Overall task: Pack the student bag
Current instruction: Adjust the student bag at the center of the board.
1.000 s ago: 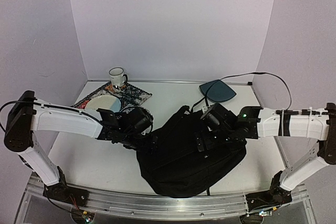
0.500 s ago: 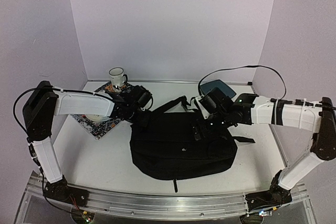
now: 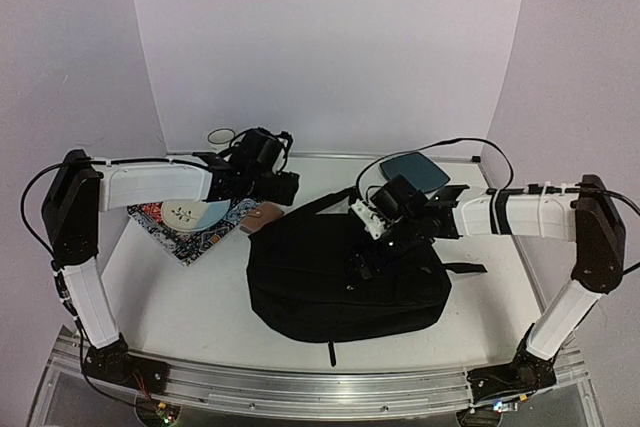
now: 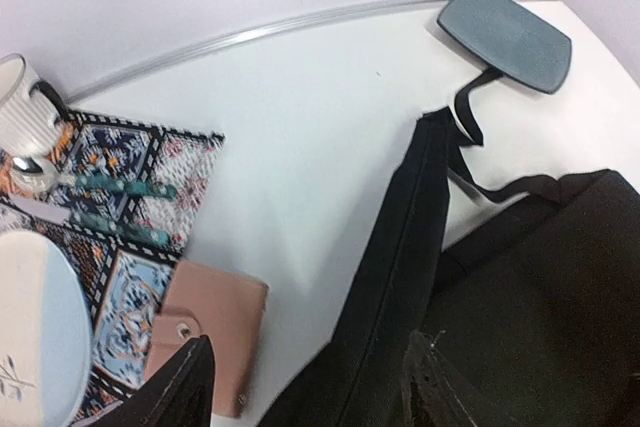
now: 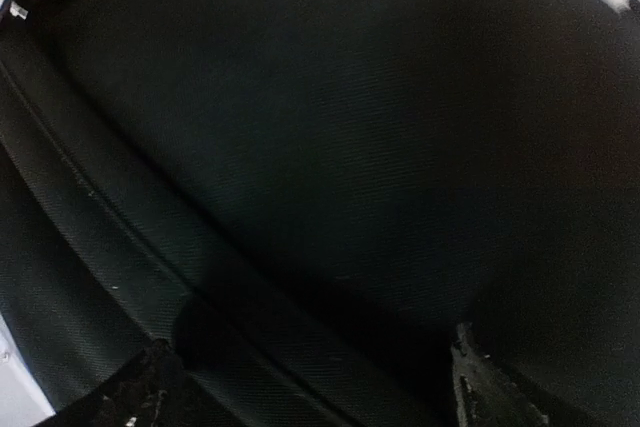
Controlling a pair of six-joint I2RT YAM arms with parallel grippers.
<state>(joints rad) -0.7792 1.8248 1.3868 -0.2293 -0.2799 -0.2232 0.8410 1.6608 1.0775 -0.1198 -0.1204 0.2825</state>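
Note:
The student bag (image 3: 340, 282) is a floppy black backpack lying flat in the middle of the table. One shoulder strap (image 4: 405, 237) stretches off its upper left corner toward the back. My left gripper (image 3: 288, 189) hovers open over that strap; in the left wrist view the strap runs between the spread fingers (image 4: 188, 385) without touching them. My right gripper (image 3: 368, 255) is low over the bag's upper part, open. In the right wrist view only black fabric (image 5: 330, 147) fills the space between its fingers (image 5: 488, 382).
A pink wallet (image 3: 265, 215) lies just left of the strap, at the edge of a patterned mat (image 3: 190, 237). The mat carries a pale plate (image 3: 195, 212), cutlery (image 4: 120, 187) and a white mug (image 3: 218, 137). A dark-teal pad (image 3: 415, 172) lies at the back right.
The bag went from a bunched heap near the front to lying flat further back. My left gripper moved up and back, uncovering the pink wallet. My right gripper shifted slightly left over the bag.

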